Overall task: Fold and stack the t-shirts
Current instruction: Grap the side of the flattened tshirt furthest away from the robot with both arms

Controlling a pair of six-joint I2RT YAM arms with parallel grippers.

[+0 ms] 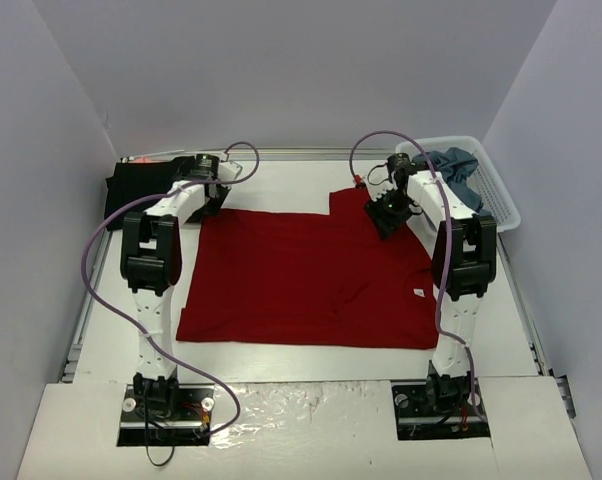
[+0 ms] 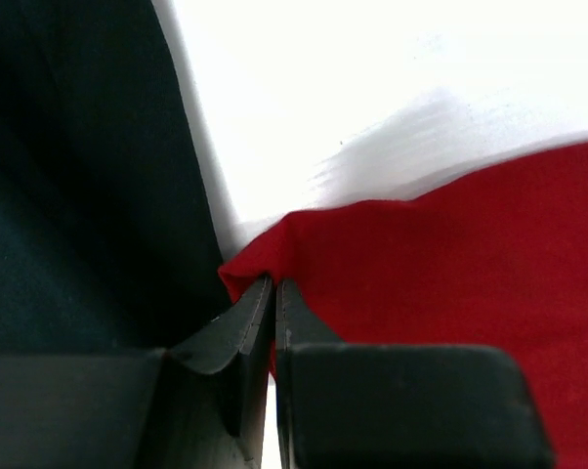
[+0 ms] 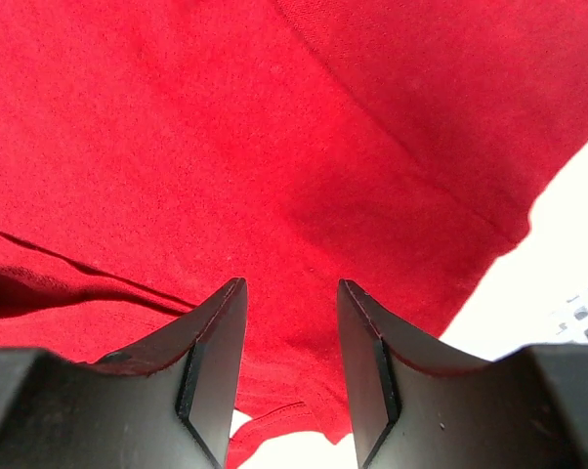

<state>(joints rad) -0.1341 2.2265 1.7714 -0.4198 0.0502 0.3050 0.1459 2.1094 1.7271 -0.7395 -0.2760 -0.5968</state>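
A dark red t-shirt [image 1: 301,275] lies spread flat in the middle of the table. My left gripper [image 1: 213,200] is at its far left corner. In the left wrist view the left gripper [image 2: 274,285] is shut on a pinched-up fold of the red t-shirt [image 2: 450,264]. My right gripper [image 1: 386,215] hovers over the shirt's far right part. In its own view the right gripper [image 3: 292,288] is open, low over the red t-shirt [image 3: 274,127], with nothing pinched. A black t-shirt [image 1: 131,185] lies at the far left, also beside the left fingers [image 2: 79,195].
A white lattice basket [image 1: 501,195] at the far right holds a slate blue-grey t-shirt [image 1: 459,170]; a corner of the basket [image 3: 582,313] shows in the right wrist view. Grey walls close in the table on three sides. Purple cables loop over both arms.
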